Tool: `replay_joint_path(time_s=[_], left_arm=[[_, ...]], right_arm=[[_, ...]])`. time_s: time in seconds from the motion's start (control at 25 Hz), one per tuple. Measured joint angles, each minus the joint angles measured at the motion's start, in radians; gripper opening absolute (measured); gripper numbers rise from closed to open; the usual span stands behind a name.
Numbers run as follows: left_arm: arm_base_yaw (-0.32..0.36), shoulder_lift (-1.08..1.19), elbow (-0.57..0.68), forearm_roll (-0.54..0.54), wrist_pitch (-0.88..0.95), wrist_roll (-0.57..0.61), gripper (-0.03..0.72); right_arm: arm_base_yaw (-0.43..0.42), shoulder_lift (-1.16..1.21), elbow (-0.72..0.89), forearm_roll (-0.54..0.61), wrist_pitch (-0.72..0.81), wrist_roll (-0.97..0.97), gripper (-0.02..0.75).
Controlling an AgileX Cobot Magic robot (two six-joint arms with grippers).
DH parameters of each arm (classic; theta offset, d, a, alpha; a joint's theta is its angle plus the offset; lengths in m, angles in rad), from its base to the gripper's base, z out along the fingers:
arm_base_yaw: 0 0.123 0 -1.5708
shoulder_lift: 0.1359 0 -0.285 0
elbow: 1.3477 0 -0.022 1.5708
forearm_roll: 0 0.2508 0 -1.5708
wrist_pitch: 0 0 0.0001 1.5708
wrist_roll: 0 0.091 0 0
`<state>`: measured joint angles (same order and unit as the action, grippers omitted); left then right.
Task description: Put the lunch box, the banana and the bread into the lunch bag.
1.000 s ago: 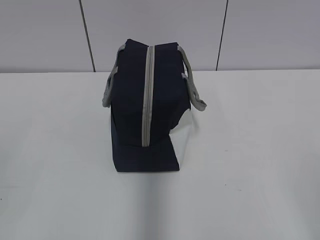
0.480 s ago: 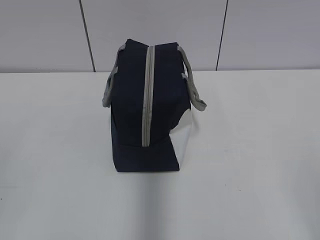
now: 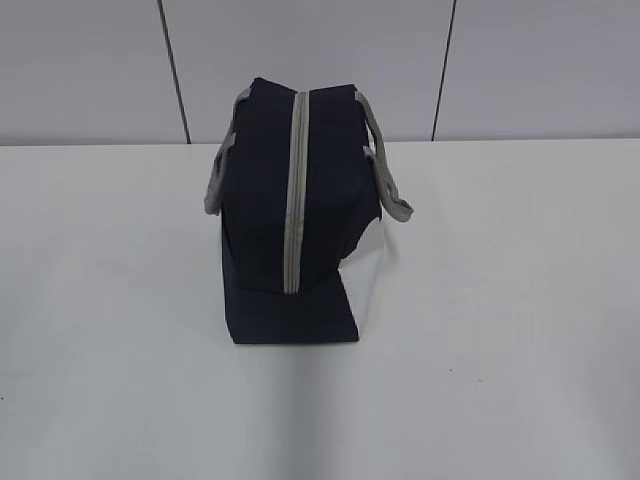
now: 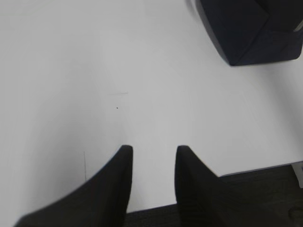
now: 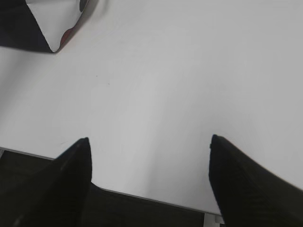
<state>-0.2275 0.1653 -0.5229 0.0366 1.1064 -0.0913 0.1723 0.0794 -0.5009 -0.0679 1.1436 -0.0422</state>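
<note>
A navy lunch bag (image 3: 290, 215) stands alone near the middle of a white table (image 3: 520, 300), the only obstacle on the surface, with bare tabletop to its left, right and front and a grey panelled wall (image 3: 540, 65) closing off the far side. Its grey zipper (image 3: 293, 190) runs closed over the top and down the near face, barring entry from above, while grey strap handles (image 3: 385, 180) droop off both flanks into the side approaches. Both wrist views show bare table ahead, the bag lying off at the upper right corner for the left gripper (image 4: 154, 153) and at the upper left corner for the right gripper (image 5: 149, 142).
</note>
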Motion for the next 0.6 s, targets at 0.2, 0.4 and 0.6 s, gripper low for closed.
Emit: replay_joint_path(time_s=[0.2, 0.4, 0.6], left_arm=[[0.0, 0.0, 0.0, 0.0, 0.0, 0.0, 0.237], [0.0, 0.0, 0.0, 0.0, 0.0, 0.0, 0.235], [0.0, 0.0, 0.0, 0.0, 0.0, 0.0, 0.235]], right_arm=[[-0.086, -0.036, 0.0, 0.0, 0.0, 0.0, 0.568], [-0.151, -0.082, 0.0, 0.0, -0.002, 0.0, 0.568], [-0.151, -0.096, 0.0, 0.0, -0.002, 0.0, 0.568]])
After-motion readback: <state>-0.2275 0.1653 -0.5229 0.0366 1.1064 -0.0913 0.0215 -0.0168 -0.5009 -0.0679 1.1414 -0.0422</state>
